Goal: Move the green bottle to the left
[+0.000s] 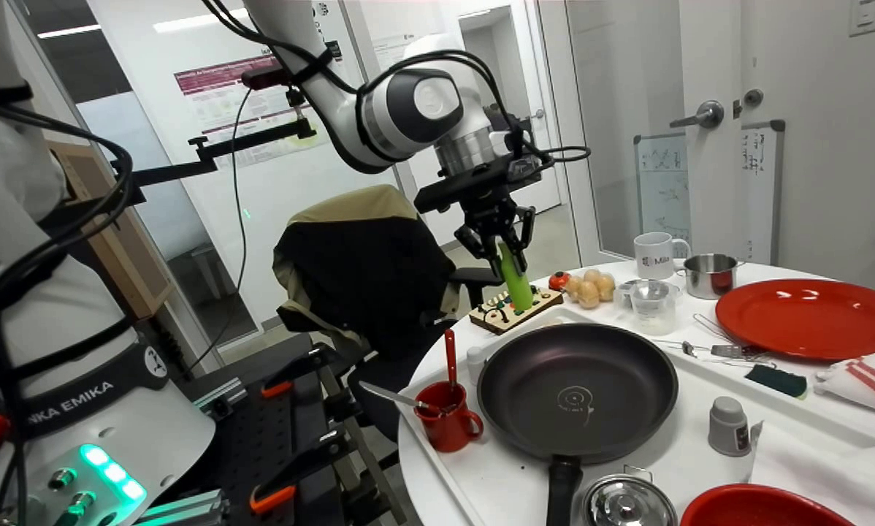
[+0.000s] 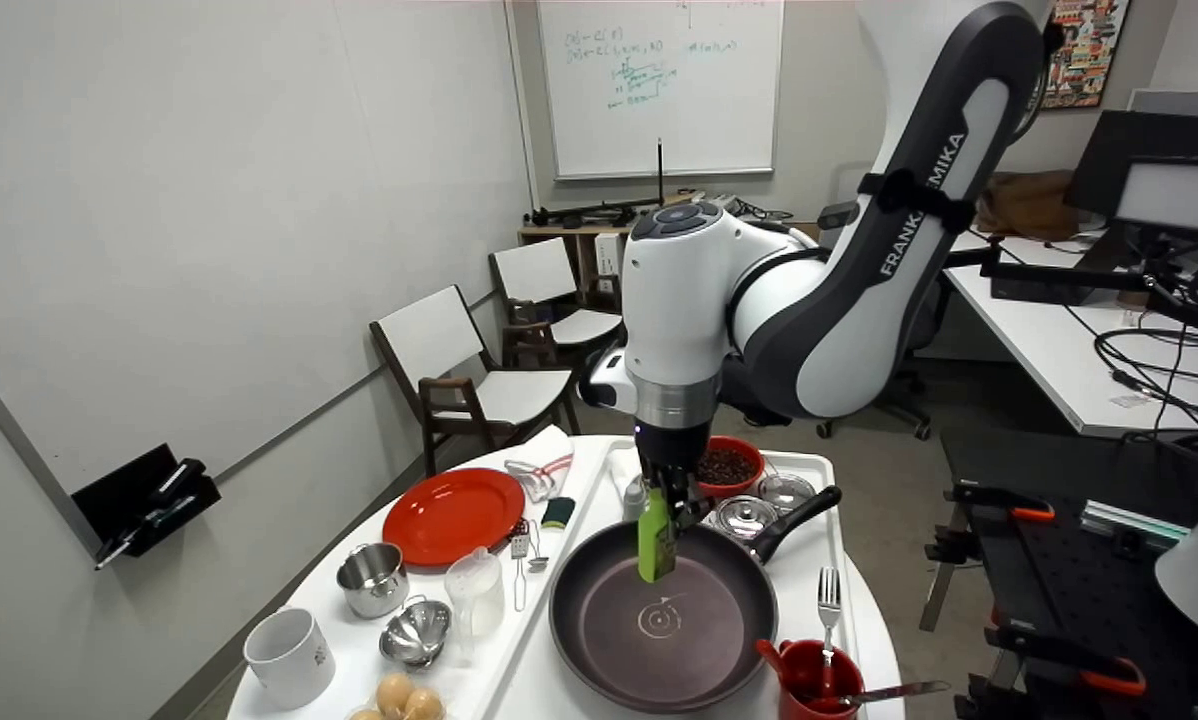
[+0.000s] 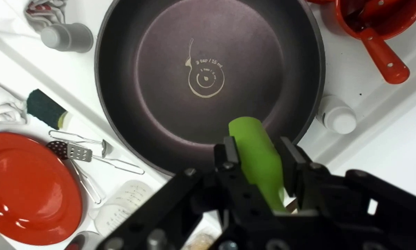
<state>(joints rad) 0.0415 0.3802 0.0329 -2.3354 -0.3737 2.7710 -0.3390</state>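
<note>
The green bottle (image 1: 518, 281) is held up in the air, its body pointing down and slightly tilted. My gripper (image 1: 509, 256) is closed round its upper part. In the wrist view the bottle (image 3: 255, 149) lies between the two finger pads, its far end standing out beyond the fingertips (image 3: 259, 143). Part of the bottle is hidden by the left finger. In an exterior view the bottle (image 2: 656, 540) shows in front of the black frying pan (image 2: 604, 600), well above the table. In the wrist view it overlaps the pan's edge area.
The pan stands in a white tray (image 1: 452, 486). A red mug (image 1: 448, 427) with cutlery, a small white bottle (image 3: 338, 118) and a grey bottle (image 1: 730, 431) are near it. Beside the tray lie eggs (image 1: 589, 288), a wooden board (image 1: 492, 313), measuring cups and a red plate (image 1: 810, 318).
</note>
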